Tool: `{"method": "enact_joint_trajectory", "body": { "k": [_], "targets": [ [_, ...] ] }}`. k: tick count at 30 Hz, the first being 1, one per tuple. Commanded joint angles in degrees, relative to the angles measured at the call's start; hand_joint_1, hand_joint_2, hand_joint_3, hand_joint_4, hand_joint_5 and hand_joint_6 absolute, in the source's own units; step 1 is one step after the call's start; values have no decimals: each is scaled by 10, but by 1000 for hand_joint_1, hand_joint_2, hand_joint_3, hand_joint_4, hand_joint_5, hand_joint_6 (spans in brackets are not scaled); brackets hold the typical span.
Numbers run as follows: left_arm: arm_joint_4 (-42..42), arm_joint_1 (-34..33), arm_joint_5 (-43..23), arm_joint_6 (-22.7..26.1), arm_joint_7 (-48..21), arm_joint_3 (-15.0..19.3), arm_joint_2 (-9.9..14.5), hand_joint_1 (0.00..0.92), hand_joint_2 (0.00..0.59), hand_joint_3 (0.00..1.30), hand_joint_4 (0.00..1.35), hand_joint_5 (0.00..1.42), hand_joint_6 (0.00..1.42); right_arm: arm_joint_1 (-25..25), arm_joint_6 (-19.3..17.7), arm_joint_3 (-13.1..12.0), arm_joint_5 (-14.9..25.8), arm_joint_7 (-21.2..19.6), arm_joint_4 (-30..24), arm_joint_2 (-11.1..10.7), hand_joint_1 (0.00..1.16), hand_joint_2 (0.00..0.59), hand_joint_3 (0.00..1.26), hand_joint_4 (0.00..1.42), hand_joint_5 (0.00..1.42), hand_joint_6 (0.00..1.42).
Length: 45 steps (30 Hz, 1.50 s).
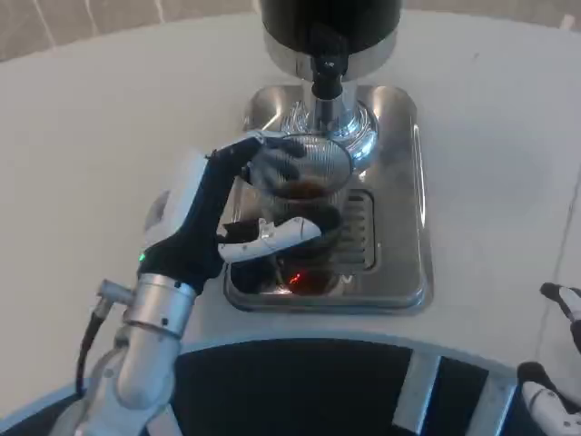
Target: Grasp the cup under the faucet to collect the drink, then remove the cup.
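Note:
A clear glass cup [307, 186] holding dark drink is held over the steel drip tray [399, 227], just in front of the black faucet [327, 68] of the dispenser [329, 27]. My left hand [245, 204] wraps the cup from its left side, fingers curled around the far rim and the near wall. The cup's left side is hidden behind the hand. At the lower right edge my right hand [556, 363] shows only some fingertips, near the table's edge and away from the cup.
The tray's slotted grate [363, 232] lies right of the cup, with a red glint [295, 280] on the tray's front. White tabletop [109, 118] surrounds the tray. A dark curved band [300, 381] runs along the table's near edge.

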Motion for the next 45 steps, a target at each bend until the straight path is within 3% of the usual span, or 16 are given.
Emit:
{"method": "enact_joint_trajectory", "body": {
  "k": [1, 10, 21, 29, 40, 45],
  "targets": [
    [-55, 38, -43, -42, -37, 32, 25, 595, 38, 962, 1134, 1285, 413, -11, 6, 9, -9, 9, -8, -5, 283, 491, 35, 0, 0, 0],
    [-99, 102, -99, -75, -111, 81, 65, 592, 28, 954, 1134, 1275, 417, -59, 0, 38, -51, 31, -8, -13, 243, 476, 19, 0, 0, 0],
    [-158, 172, -166, -96, -188, 137, 92, 597, 22, 952, 1134, 1271, 420, -101, 2, 94, -113, 56, -8, -8, 232, 476, 15, 0, 0, 0],
    [-194, 215, -213, -114, -241, 166, 103, 599, 20, 952, 1134, 1271, 422, -139, -17, 147, -162, 82, -8, -16, 230, 489, 6, 0, 0, 0],
    [-243, 275, -262, -132, -306, 189, 106, 600, 13, 952, 1134, 1271, 424, -158, -52, 215, -216, 92, -8, 17, 231, 491, 5, 0, 0, 0],
    [-272, 305, -281, -133, -332, 195, 107, 600, 12, 952, 1124, 1271, 426, -155, -72, 239, -231, 92, -8, 19, 231, 491, 5, 0, 0, 0]
  ]
}}
